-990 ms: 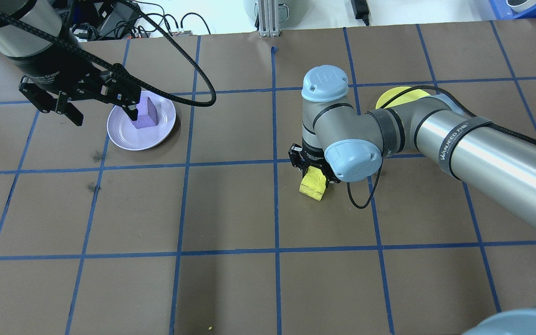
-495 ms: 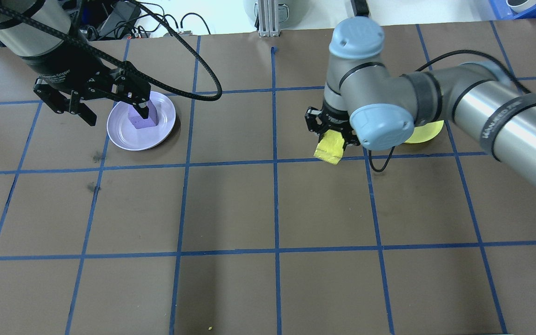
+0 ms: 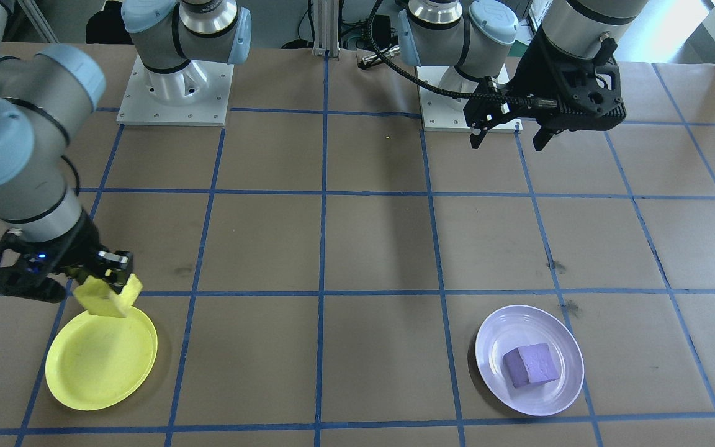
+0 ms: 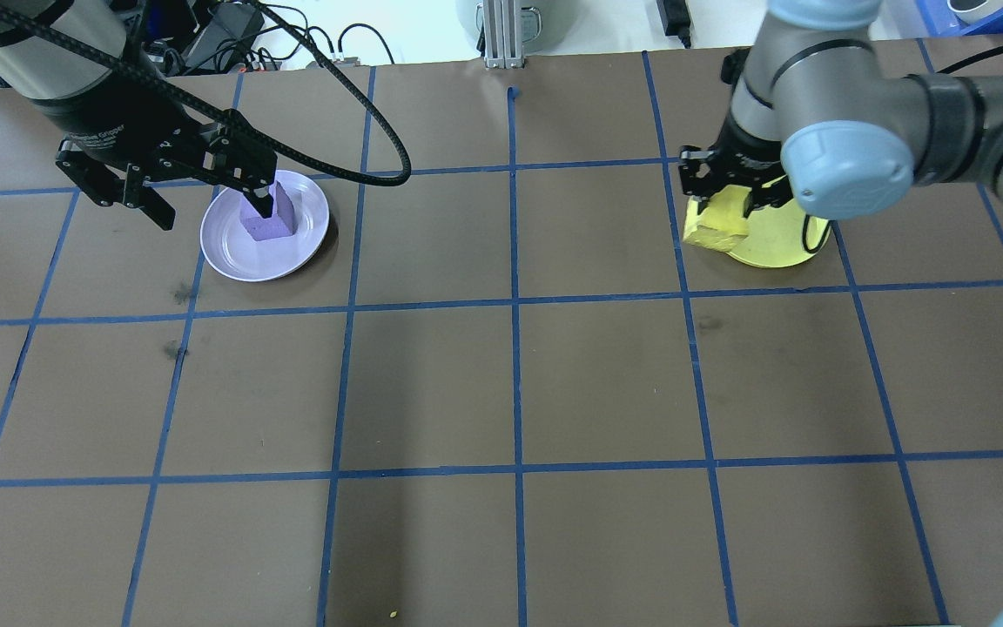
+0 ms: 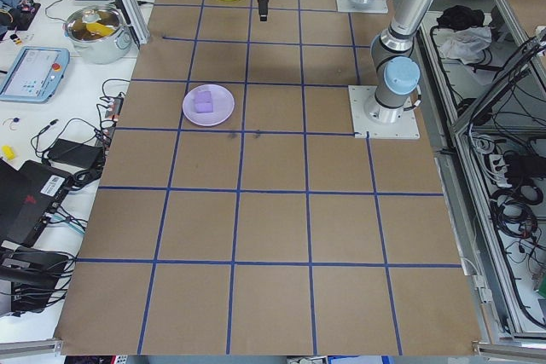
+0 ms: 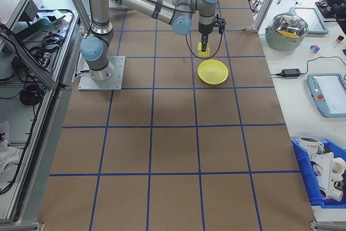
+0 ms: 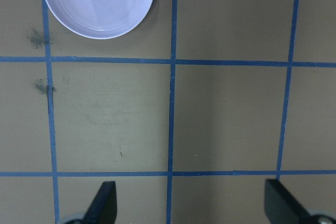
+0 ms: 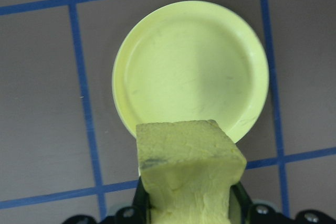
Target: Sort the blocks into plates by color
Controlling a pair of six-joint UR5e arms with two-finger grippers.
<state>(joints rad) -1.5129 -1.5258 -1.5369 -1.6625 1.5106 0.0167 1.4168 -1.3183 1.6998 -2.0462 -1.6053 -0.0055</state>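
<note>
My right gripper (image 4: 723,196) is shut on the yellow block (image 4: 715,222) and holds it in the air over the near-left rim of the yellow plate (image 4: 776,244). In the right wrist view the yellow block (image 8: 189,166) fills the bottom, with the yellow plate (image 8: 191,66) below and ahead of it. The purple block (image 3: 531,365) lies in the lavender plate (image 3: 500,329). My left gripper (image 3: 508,138) hangs open and empty, high above the table on the robot's side of that plate. Its fingers (image 7: 102,203) stand wide apart in the left wrist view.
Blue tape lines cross the brown table in a grid. The two arm bases (image 3: 174,93) stand at the robot's edge. A metal post (image 4: 501,35) and cables sit past the far edge. A pot (image 6: 291,28) and devices lie on a side bench.
My right gripper has carried the yellow block up off the table's middle and away to the far right, to the yellow plate's rim. The left gripper has barely shifted.
</note>
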